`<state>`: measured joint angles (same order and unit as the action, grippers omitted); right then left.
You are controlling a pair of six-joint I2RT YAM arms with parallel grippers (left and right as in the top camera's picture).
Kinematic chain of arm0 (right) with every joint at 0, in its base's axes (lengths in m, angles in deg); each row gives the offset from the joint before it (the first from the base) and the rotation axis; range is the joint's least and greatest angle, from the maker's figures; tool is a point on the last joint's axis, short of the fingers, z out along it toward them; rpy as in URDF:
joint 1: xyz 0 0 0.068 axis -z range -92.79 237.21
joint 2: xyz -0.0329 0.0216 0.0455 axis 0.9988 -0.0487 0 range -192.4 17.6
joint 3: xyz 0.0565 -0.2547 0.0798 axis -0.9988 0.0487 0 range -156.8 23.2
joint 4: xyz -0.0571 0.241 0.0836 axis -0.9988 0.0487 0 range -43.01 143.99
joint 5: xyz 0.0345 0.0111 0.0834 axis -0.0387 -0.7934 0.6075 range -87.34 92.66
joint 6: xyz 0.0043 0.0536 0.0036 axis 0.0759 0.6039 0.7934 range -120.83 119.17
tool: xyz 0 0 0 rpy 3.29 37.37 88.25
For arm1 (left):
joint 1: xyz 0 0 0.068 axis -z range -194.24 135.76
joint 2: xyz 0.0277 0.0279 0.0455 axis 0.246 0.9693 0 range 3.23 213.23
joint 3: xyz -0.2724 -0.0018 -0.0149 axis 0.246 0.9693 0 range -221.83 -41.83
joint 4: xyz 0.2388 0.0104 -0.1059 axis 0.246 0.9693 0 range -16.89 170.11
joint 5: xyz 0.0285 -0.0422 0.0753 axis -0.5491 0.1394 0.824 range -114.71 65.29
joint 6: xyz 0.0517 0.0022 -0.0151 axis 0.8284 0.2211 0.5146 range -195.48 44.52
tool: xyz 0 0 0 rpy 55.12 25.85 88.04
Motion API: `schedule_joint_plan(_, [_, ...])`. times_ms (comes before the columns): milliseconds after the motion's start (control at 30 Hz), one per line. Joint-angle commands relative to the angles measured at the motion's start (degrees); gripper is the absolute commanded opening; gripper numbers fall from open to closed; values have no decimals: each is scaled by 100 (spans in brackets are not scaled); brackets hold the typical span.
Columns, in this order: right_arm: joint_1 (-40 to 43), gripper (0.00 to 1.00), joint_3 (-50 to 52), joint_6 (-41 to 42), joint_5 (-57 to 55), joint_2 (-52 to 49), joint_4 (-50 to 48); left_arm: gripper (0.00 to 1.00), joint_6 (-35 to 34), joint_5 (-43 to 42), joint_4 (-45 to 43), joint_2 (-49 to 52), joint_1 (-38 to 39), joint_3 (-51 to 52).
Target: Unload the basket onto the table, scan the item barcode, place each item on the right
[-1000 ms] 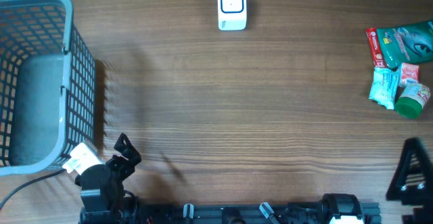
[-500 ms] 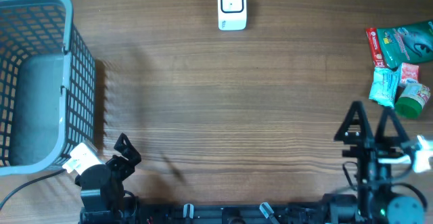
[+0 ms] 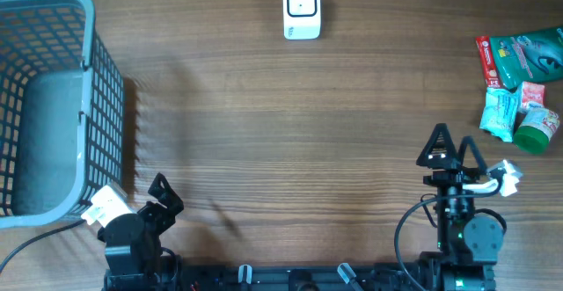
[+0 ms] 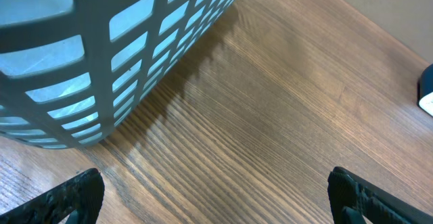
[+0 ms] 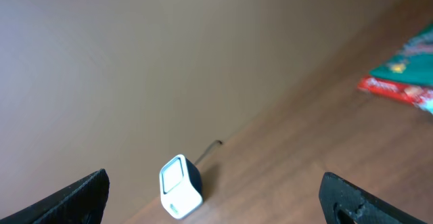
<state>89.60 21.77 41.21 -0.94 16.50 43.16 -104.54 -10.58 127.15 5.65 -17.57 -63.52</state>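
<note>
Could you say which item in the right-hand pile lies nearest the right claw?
The pale blue crinkled packet, on the pile's left edge; the round green cap sits farther from the right claw.

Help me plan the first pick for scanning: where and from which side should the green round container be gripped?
Probably grip the green round container across its curved sides, coming from the near side. It ends the pile there and nothing lies against it, while packets crowd its far side. The open right tool is closest.

scanner (image 3: 301,10) top centre; basket (image 3: 90,20) left; packets (image 3: 521,61) right; right gripper (image 3: 453,138) spread near packets
</note>
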Motion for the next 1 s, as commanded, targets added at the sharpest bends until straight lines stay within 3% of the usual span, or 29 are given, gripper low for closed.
schedule_joint_plan(0, [4,100,114,2,-232,92,289,100,-35,72,-15,-20,22,39])
schedule_joint_plan(267, [2,100,114,-2367,-195,92,295,100,-35,72,-15,-20,22,39])
schedule_joint_plan(400, [2,100,114,-3021,-195,94,293,100,-33,72,-15,-20,22,39])
schedule_joint_plan(967, [2,100,114,-3001,-197,94,289,100,-33,72,-15,-20,22,39])
